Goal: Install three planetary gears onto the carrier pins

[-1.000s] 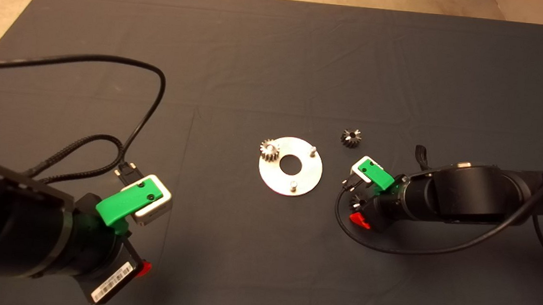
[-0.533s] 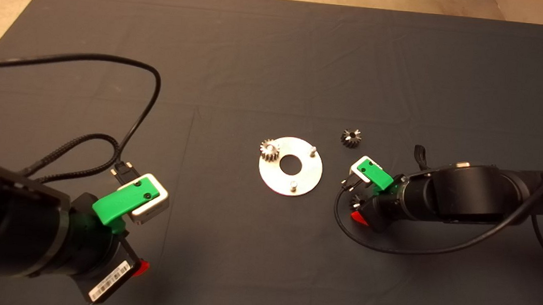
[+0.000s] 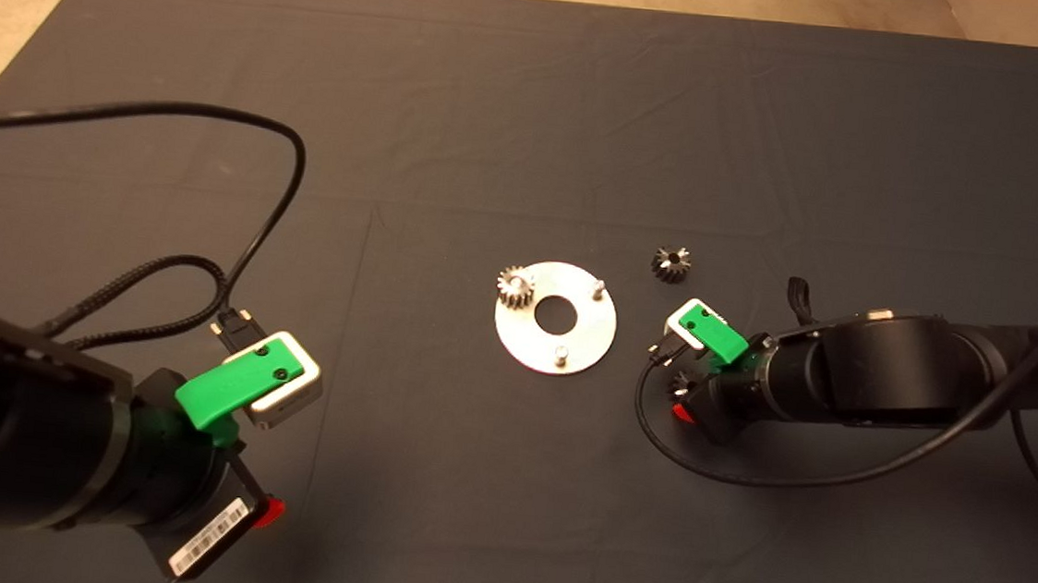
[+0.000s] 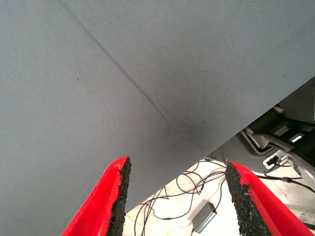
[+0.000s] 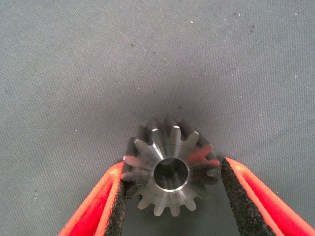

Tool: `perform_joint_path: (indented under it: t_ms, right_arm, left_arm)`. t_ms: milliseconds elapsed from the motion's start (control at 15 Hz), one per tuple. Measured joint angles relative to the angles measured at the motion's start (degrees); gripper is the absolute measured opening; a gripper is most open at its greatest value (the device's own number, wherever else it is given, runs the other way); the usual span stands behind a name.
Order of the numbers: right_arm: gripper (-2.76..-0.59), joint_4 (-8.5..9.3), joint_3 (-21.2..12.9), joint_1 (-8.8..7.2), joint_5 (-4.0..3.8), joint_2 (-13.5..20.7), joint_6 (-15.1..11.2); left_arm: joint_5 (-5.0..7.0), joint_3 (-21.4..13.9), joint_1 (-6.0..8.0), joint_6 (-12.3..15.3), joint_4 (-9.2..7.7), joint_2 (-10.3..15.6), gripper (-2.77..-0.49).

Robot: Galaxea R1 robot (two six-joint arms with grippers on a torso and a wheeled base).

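on the creased dark mat (image 3: 514, 115), a disc (image 3: 580, 343).

A dark grey mat (image 3: 534, 98) with faint creases covers the desk. Pale beige floor (image 3: 4, 10) shows past its far and left edges. In the left wrist view, tangled black cables (image 4: 182, 194) lie on light floor beyond the mat's edge.

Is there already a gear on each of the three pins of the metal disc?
No, only one gear sits on the disc; the other two pins stand bare.
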State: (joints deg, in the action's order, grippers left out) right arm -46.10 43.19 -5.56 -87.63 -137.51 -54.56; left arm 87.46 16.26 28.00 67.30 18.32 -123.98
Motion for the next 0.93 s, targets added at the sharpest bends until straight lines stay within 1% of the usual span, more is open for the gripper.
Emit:
perform_joint_path:
  t_ms: [67, 200, 267, 600, 733, 867, 933]
  right_arm:
    - [-2.0, 0.0, 0.0, 0.0, 0.0, 0.0, -0.1]
    - [-2.1, 0.0, 0.0, 0.0, 0.04, -0.1, -0.2]
    - [-2.2, 0.02, 0.0, 0.0, 0.17, -0.2, -0.2]
    - [-2.26, 0.0, 0.0, 0.0, 0.12, -0.2, -0.4]
    - [-2.28, 0.0, 0.0, 0.0, -0.02, -0.3, -0.4]
    - [-2.29, 0.0, 0.0, -0.02, -0.07, -0.3, -0.4]
    - [-2.29, 0.0, 0.0, -0.02, -0.2, -0.4, -0.4]
  left_arm:
    - [0.0, 0.0, 0.0, 0.0, 0.0, 0.0, -1.95]
    - [0.0, 0.0, 0.0, 0.0, 0.0, 0.0, -1.95]
    - [0.0, 0.0, 0.0, 0.0, 0.0, 0.0, -1.95]
    - [0.0, 0.0, 0.0, 0.0, 0.0, 0.1, -1.95]
    - [0.0, 0.0, 0.0, 0.0, 0.0, 0.4, -1.79]
    - [0.0, 0.0, 0.0, 0.0, -0.01, 0.7, -1.79]
    - [0.0, 0.0, 0.0, 0.0, 0.0, 0.7, -1.67]
